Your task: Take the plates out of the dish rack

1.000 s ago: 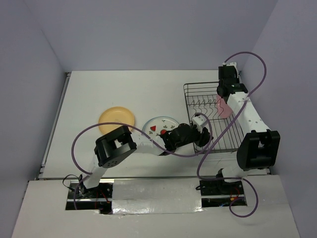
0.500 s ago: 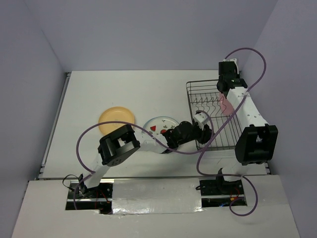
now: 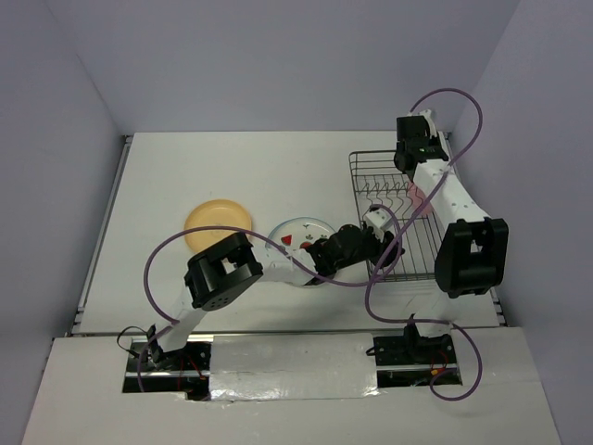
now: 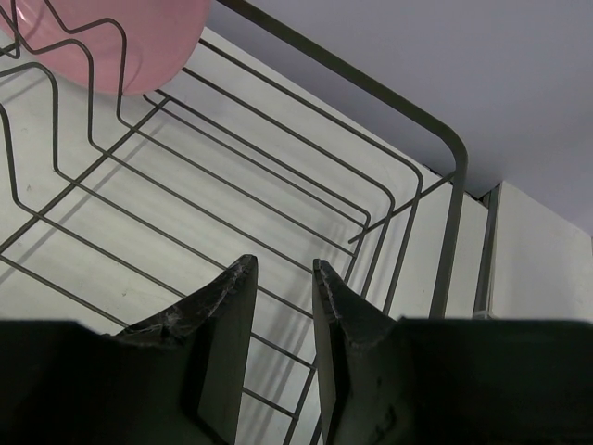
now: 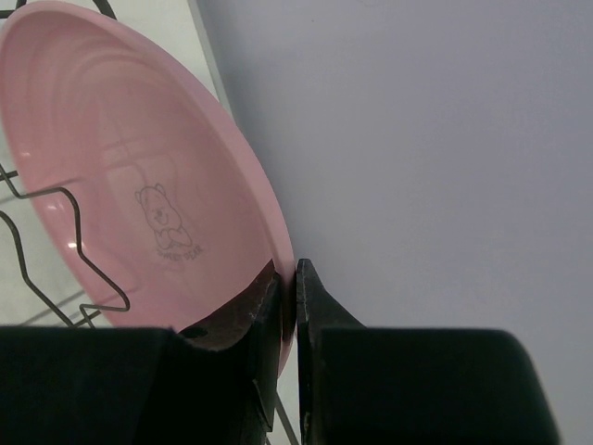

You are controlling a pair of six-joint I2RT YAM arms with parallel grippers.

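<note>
The dish rack (image 3: 371, 176) of dark wire stands at the right of the table. The pink plate (image 3: 416, 195) stands on edge in it, among the tines. My right gripper (image 3: 414, 184) is shut on the plate's rim; the right wrist view shows both fingers pinching the pink plate (image 5: 120, 167) at its edge (image 5: 295, 269). My left gripper (image 3: 382, 225) hovers over the rack's near left part, jaws a little apart and empty (image 4: 283, 273), with rack wires (image 4: 445, 139) below. The white plate with red marks (image 3: 298, 234) and the yellow-orange plate (image 3: 218, 221) lie flat on the table left of the rack.
The lilac side wall (image 5: 417, 139) is close behind the pink plate. The left arm stretches over the white plate's near edge. Purple cables (image 3: 389, 269) loop over the rack's near side. Table edge runs just right of the rack (image 4: 491, 250).
My right wrist has swung toward the far left over the rack, keeping hold of the pink plate. The left gripper has shifted slightly farther in over the rack's near edge.
</note>
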